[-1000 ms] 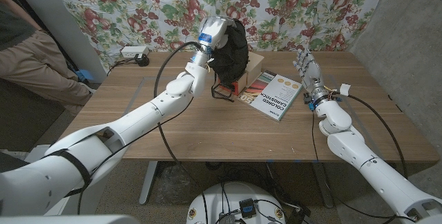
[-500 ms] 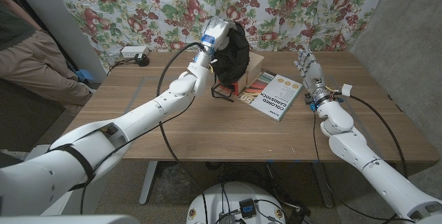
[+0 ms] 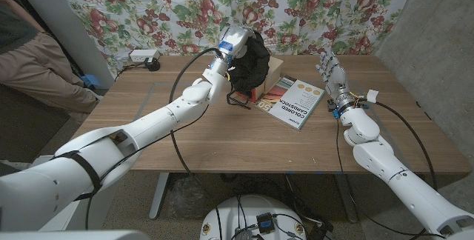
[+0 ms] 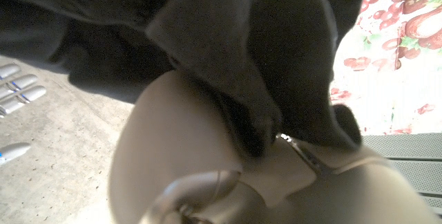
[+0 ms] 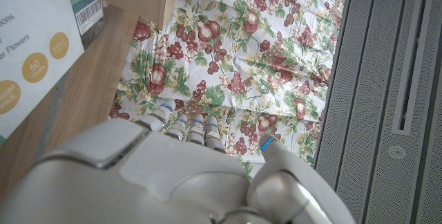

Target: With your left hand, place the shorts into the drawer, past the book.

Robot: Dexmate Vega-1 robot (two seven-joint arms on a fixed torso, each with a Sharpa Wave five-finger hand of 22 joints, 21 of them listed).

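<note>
- Up high, your left hand (image 3: 234, 40) gripped the black shorts (image 3: 249, 61), bunched and hanging from it above the wooden drawer (image 3: 268, 70) at the table's (image 3: 222, 136) far middle.
- Left wrist view: dark cloth (image 4: 276, 65) held between the thumb and fingers.
- Just right of the drawer, the book (image 3: 294, 102) lay flat.
- Your right hand (image 3: 329, 75) stood near the book's right edge, fingers up and apart, holding nothing.
- Behind hung a floral curtain (image 3: 148, 3).
</note>
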